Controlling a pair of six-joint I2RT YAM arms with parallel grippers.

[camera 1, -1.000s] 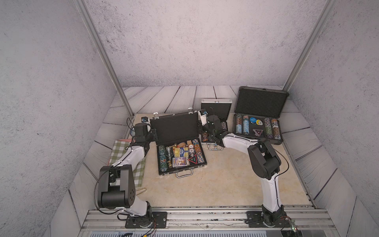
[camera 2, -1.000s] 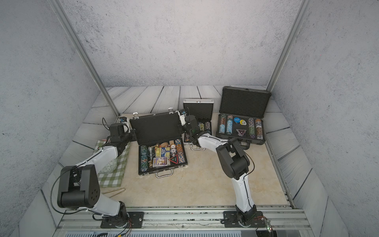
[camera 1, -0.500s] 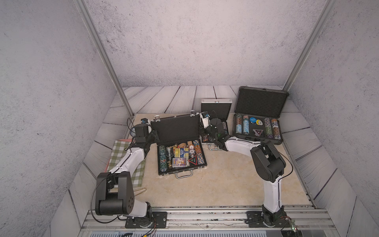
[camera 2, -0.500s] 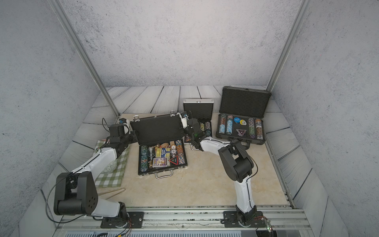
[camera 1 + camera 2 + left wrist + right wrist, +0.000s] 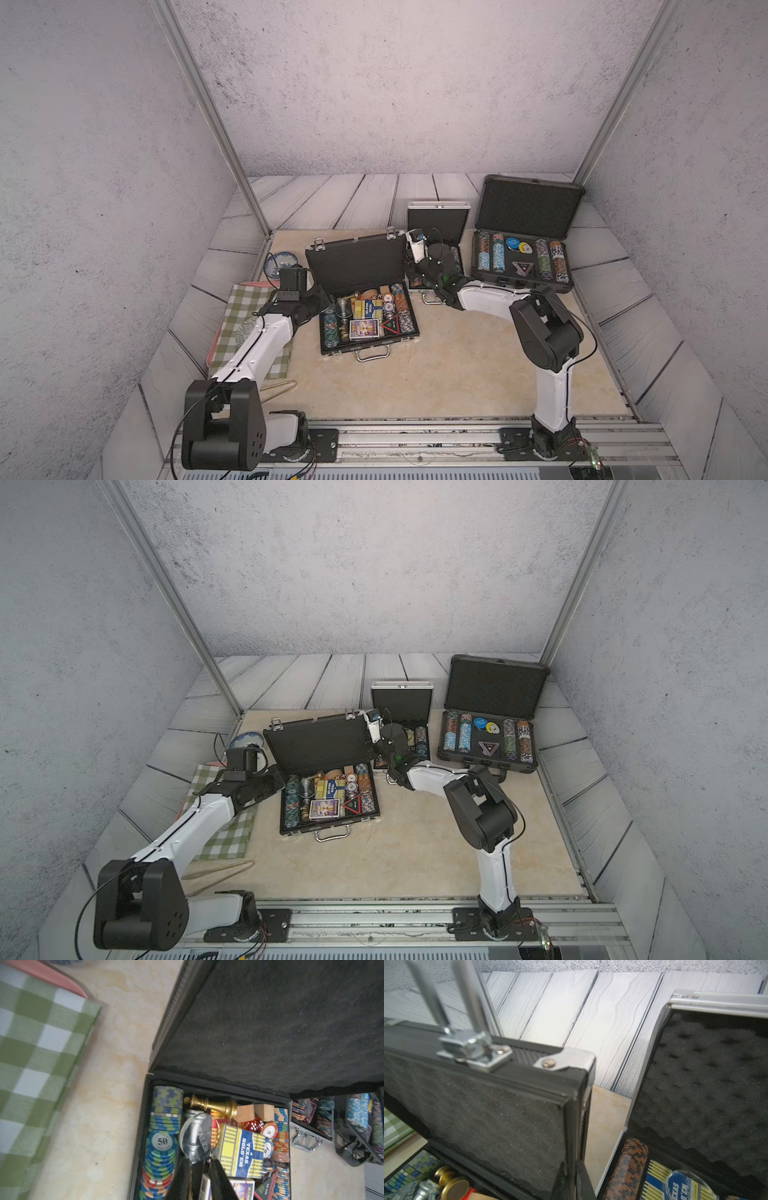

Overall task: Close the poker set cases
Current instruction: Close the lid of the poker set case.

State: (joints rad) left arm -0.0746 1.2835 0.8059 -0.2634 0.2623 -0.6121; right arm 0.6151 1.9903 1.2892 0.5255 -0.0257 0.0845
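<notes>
All three poker set cases stand open in both top views. The black flat case (image 5: 357,266) is in the middle, its tray full of chips, card boxes and chess pieces. The small silver case (image 5: 438,222) is behind it to the right, and the larger dark-grey case (image 5: 528,212) is at the far right. My right gripper (image 5: 576,1172) is shut on the right side edge of the black case's upright lid (image 5: 488,1105). My left gripper (image 5: 199,1161) hovers over the chips at the tray's left end, fingers slightly apart and holding nothing.
A green checked cloth (image 5: 249,328) lies over a pink tray left of the black case, with a blue patterned bowl (image 5: 278,264) behind it. Brass tongs (image 5: 278,388) lie at the front left. Walls close in on both sides.
My left gripper has come forward and in over the black case's left end, opening a little. My right arm's elbow has swung right, its gripper still at the lid's right edge.
</notes>
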